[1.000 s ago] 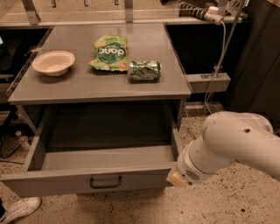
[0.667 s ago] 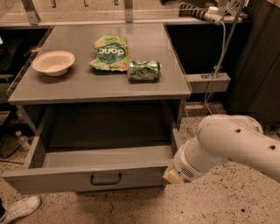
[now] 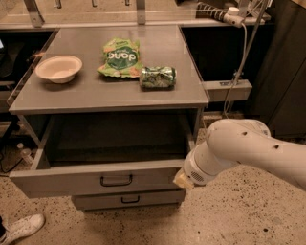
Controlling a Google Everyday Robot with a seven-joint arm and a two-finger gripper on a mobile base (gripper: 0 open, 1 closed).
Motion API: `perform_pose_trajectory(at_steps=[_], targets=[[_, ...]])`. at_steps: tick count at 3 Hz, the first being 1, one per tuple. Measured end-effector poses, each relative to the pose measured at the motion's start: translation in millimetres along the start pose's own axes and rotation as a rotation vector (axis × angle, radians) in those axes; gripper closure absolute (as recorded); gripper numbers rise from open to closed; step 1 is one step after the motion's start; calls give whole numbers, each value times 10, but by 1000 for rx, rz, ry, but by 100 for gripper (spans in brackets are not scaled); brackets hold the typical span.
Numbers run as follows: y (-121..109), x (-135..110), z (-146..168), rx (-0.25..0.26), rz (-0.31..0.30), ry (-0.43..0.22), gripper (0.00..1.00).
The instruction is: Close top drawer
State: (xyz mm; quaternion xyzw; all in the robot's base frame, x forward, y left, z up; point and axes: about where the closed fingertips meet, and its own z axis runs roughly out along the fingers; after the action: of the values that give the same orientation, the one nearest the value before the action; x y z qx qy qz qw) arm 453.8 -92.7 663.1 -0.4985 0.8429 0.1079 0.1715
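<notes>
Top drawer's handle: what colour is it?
Black handle on the grey top drawer, clearest in the camera view. The claw is at its right front corner.

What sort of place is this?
Probably a lab or workshop: a grey metal cabinet with its top drawer open, speckled floor, cables behind. The gripper is at the drawer front's right end.

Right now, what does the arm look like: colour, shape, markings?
The arm is a smooth white rounded tube with small dark dots along it, ending in a round white wrist. The gripper shows only as a tan tip at the top drawer front's right end. No cables on it show.
</notes>
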Motion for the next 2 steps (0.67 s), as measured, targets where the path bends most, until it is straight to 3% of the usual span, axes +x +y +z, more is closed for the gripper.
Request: perform_pose_trajectory(at_steps=[2], targets=[[-544,-518,-22,58,-38,-97,100]])
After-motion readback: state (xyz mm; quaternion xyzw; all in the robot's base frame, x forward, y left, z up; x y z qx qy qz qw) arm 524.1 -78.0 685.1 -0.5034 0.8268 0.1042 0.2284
